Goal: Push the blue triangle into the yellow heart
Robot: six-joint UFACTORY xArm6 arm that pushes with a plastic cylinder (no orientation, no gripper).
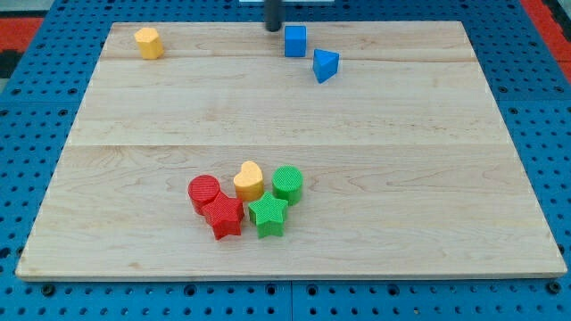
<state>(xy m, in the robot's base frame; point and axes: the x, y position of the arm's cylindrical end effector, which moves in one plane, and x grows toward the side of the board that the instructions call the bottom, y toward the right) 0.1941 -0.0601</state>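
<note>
The blue triangle (325,65) lies near the view's top, right of centre, just below and right of a blue cube (295,40). The yellow heart (249,180) sits in the lower middle of the board, far from the triangle, in a cluster of blocks. My tip (273,27) is at the view's top edge, just left of the blue cube and up-left of the blue triangle, touching neither. Only the rod's lower end shows.
Around the heart are a red cylinder (204,192), a red star (224,217), a green star (268,215) and a green cylinder (287,184). A yellow block (148,42) stands at the top left. The wooden board (446,178) lies on a blue pegboard.
</note>
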